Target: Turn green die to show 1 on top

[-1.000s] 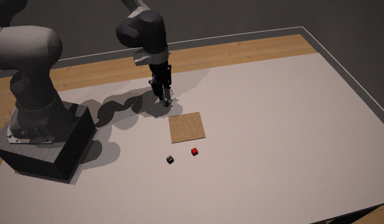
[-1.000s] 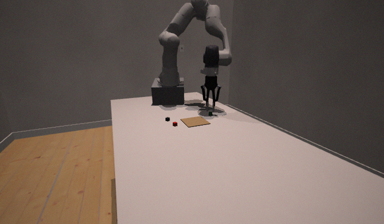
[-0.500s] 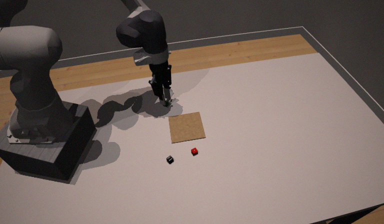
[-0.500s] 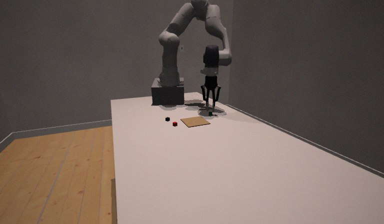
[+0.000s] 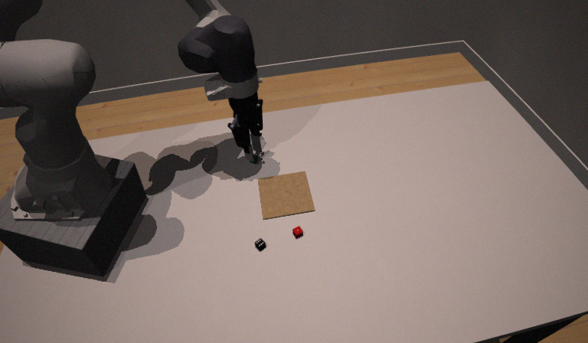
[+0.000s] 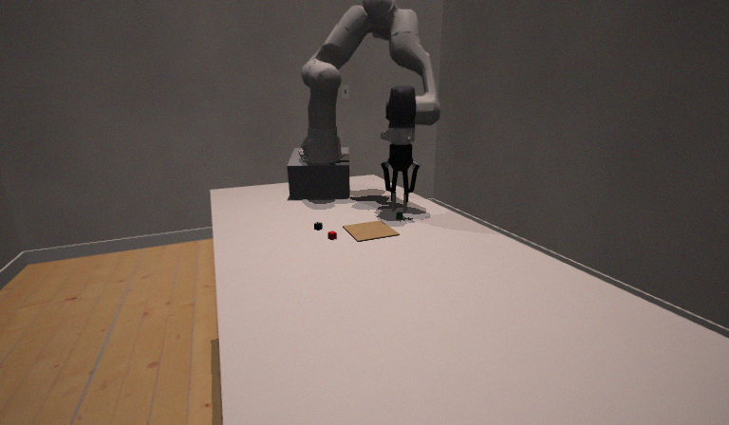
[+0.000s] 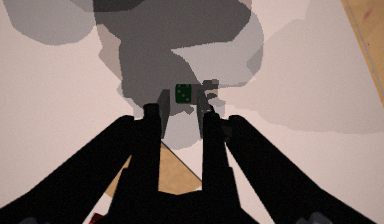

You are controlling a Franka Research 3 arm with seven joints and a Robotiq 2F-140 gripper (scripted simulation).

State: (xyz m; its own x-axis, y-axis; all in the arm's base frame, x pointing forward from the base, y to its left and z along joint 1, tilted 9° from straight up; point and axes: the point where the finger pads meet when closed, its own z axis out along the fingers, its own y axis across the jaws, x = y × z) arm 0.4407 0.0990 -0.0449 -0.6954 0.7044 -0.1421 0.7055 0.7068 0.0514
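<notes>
The green die lies on the white table top, off the mat, in the arm's shadow. It also shows in the top and exterior views. My gripper points straight down just over it. The fingers stand partly open, a little wider than the die, one on each side and not touching it. The tan square mat lies flat, close beside the die; its corner shows in the wrist view. I cannot read the pips on the die's top.
A red die and a black die lie apart on the table beyond the mat's other side. The robot base stands at the table's end. The table's edge runs near the gripper.
</notes>
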